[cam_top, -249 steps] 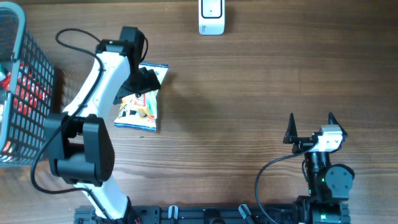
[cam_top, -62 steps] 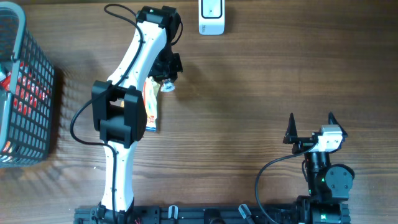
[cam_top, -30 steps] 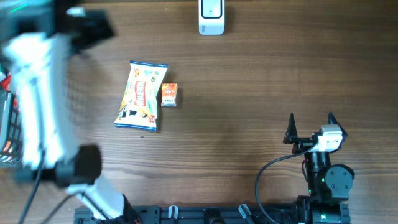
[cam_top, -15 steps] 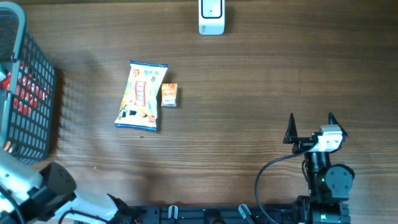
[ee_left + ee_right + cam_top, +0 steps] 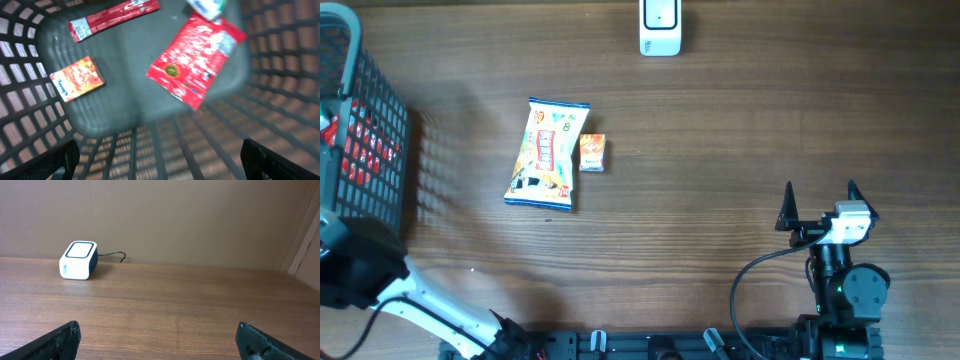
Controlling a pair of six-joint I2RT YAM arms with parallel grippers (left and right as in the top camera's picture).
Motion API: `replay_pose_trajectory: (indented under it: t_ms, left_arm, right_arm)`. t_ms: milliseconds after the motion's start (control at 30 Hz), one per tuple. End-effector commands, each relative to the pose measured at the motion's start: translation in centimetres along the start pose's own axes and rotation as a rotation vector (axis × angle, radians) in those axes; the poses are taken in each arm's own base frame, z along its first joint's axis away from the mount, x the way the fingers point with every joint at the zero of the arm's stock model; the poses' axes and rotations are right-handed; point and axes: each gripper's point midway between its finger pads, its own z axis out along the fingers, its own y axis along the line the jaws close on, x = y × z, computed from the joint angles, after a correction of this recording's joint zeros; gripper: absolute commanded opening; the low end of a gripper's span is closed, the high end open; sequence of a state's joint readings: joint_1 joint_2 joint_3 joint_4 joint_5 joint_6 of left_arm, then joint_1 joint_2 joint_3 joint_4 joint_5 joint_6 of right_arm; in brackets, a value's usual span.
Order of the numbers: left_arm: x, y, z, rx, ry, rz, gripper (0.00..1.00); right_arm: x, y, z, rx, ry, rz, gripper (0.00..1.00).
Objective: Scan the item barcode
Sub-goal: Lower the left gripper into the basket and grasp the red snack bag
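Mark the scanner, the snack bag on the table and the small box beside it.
scanner (image 5: 660,27), overhead view, centre of its top.
snack bag (image 5: 548,153), overhead view, centre of its front.
small box (image 5: 591,152), overhead view, centre of its top.

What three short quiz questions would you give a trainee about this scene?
1. True or false: the small box lies inside the basket.
2. Where is the snack bag relative to the small box? A. on top of it B. beside it, on the table C. under it
3. Fill in: the left gripper, open and empty, points down into the ___.
Key: 1 false; 2 B; 3 basket.
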State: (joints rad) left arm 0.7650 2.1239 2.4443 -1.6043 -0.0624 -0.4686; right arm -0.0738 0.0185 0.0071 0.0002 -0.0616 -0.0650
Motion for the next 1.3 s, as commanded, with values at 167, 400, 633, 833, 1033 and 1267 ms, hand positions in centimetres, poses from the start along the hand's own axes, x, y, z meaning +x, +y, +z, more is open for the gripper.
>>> replay_pose_trajectory:
  t_ms: [167, 400, 633, 833, 1033, 1267]
  left_arm:
    - [-0.7, -0.9, 8.7, 0.084, 0.171, 0.075, 1.00]
    - [0.0, -1.7, 15.6, 0.090, 0.260, 0.126, 1.00]
    - [-0.6, -2.1, 19.8, 0.100, 0.250, 0.168, 1.00]
    - [-0.4, -4.2, 21.4, 0.215, 0.258, 0.223, 1.00]
    - [0.3, -5.2, 22.0, 0.270, 0.286, 0.232, 1.00]
    - [1.4, -6.5, 21.8, 0.272, 0.301, 0.262, 1.00]
  right_arm:
    - [0.0, -0.3, 0.0, 0.015, -0.003, 0.015, 1.00]
    - [0.0, -0.3, 0.0, 0.015, -0.003, 0.015, 1.00]
    - [0.0, -0.3, 0.0, 0.015, -0.003, 0.015, 1.00]
    - [0.0, -0.3, 0.0, 0.015, -0.003, 0.015, 1.00]
    - [0.0, -0.3, 0.0, 0.015, -0.003, 0.015, 1.00]
    - [0.0, -0.3, 0.0, 0.015, -0.003, 0.015, 1.00]
